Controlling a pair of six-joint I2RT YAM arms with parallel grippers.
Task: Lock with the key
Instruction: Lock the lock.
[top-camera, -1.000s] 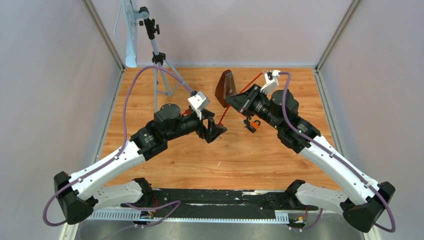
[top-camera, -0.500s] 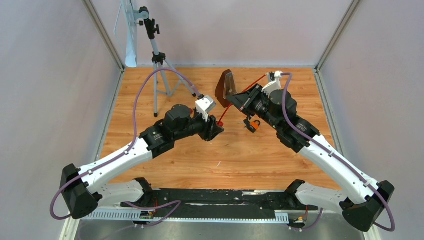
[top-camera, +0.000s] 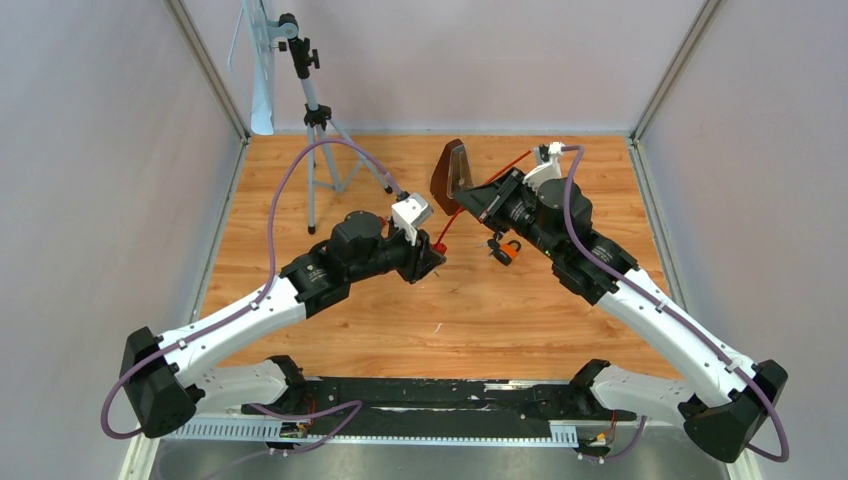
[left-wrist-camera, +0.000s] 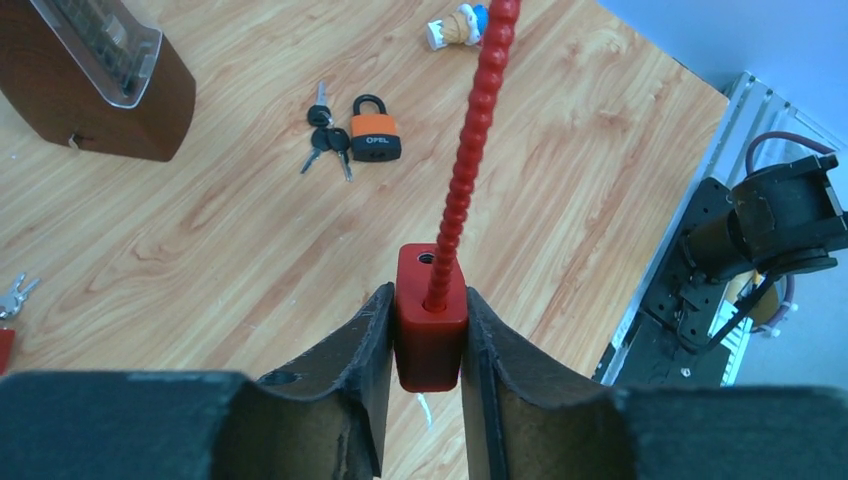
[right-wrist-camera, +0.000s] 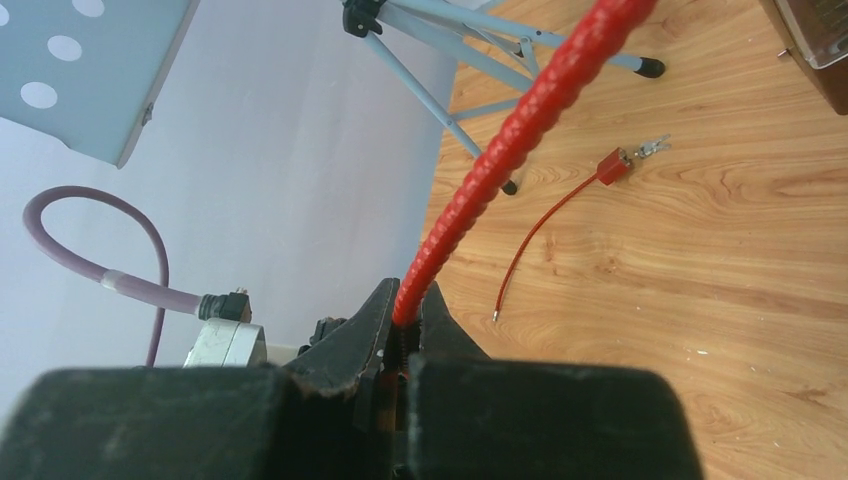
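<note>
Nearest to us, our left gripper (left-wrist-camera: 428, 305) is clamping the red lock block (left-wrist-camera: 430, 330) between both fingers, with the block standing upright and a socket hole in its top face showing unfilled. The red ribbed cable (left-wrist-camera: 470, 150) is rising out of the block beside that hole and running up and away from it. On the other side, our right gripper (right-wrist-camera: 405, 318) is pinching the same cable partway along, jaws closed tight around it. The tip itself is out beyond the fingers.

Farther out on the table (left-wrist-camera: 250, 250), the keys (left-wrist-camera: 325, 140) are lying flat, just beside the orange padlock (left-wrist-camera: 376, 140) and well apart from both grippers. We cannot tell whether that padlock's shackle is latched.

We are judging the task as barely under way. The block and cable of the cable lock are in hand, but the free end is not yet seated in the block. No key is being held, so the inserting and turning are all left to do.

Beyond these, a metronome (left-wrist-camera: 100, 90) is sitting near the table's back and a small toy figure toward its right side.
</note>
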